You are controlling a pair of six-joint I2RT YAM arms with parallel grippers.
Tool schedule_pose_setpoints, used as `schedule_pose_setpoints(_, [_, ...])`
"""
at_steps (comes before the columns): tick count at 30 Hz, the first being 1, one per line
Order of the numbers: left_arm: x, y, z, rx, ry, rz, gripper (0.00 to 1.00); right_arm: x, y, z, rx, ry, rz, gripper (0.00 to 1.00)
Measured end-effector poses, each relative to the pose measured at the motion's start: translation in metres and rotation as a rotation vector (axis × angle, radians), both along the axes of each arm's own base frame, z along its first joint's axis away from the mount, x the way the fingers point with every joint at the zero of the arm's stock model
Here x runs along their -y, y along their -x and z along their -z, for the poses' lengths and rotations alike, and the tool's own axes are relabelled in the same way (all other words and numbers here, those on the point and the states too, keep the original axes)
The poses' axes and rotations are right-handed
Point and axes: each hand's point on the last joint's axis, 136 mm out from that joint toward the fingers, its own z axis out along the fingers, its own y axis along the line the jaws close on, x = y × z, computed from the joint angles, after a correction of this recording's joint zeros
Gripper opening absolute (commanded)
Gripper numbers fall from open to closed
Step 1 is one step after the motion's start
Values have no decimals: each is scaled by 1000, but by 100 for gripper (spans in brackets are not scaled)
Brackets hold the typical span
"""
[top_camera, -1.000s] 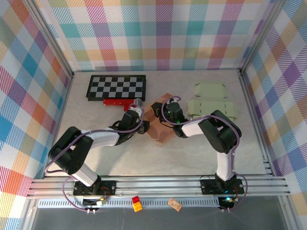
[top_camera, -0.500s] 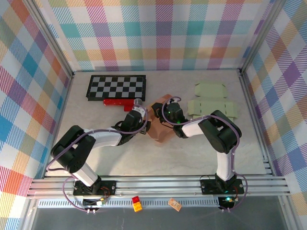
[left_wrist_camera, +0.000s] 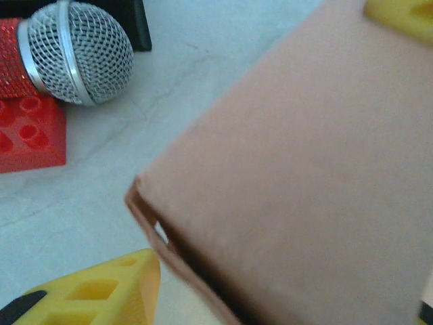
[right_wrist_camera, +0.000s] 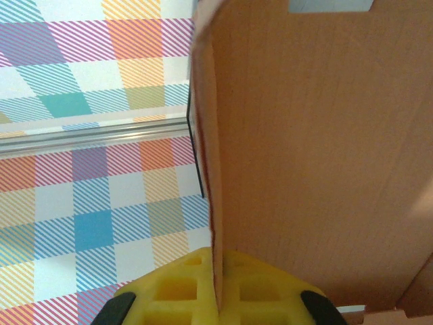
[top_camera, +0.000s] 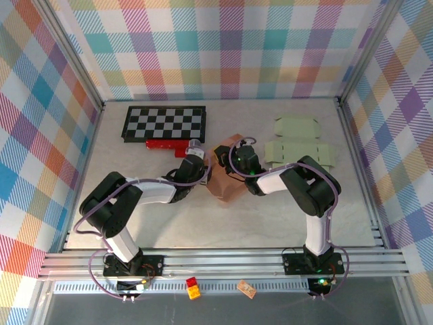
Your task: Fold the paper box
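The brown paper box (top_camera: 226, 184) stands partly folded at mid-table between both arms. My left gripper (top_camera: 205, 172) is at its left side. In the left wrist view a broad box panel (left_wrist_camera: 298, 176) lies between the yellow fingertips (left_wrist_camera: 101, 291); the lower one touches the box's folded edge and the other sits at the panel's far corner. My right gripper (top_camera: 233, 159) reaches in from the right. Up close, its yellow fingers (right_wrist_camera: 169, 291) are shut on the thin edge of an upright box wall (right_wrist_camera: 318, 149).
A checkerboard (top_camera: 164, 122) lies at the back left, with a red brick (left_wrist_camera: 30, 135) and a microphone (left_wrist_camera: 81, 51) just left of the box. Two flat green box blanks (top_camera: 298, 126) (top_camera: 301, 154) lie at the back right. Walls enclose the table.
My left gripper has moved a little toward the back against the box, and its jaws have narrowed slightly. The right gripper keeps its hold in the same place.
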Motion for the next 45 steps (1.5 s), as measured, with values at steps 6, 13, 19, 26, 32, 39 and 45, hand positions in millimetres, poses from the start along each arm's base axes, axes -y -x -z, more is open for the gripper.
schedule_pose_setpoints(6, [5,-7,-6,18,10,-37,30,0,0,0,0,0,2,0])
schedule_pose_setpoints(13, [3,-5,-4,24,-14,-89,8,1,-1,0,-1,0,11,0])
schedule_pose_setpoints(19, [1,-5,-6,29,-41,-147,0,2,-1,1,-6,5,16,0])
schedule_pose_setpoints(26, [5,-8,-18,9,-84,-186,0,4,0,-8,-22,25,14,41])
schedule_pose_setpoints(32, [10,-14,-48,-2,-80,-226,0,6,3,-48,-41,80,-8,73])
schedule_pose_setpoints(39, [-6,-2,-89,-70,-94,-222,0,34,0,-163,85,207,-42,81])
schedule_pose_setpoints(45, [-39,-2,-113,-215,-9,-199,0,97,-8,-225,223,356,-61,78])
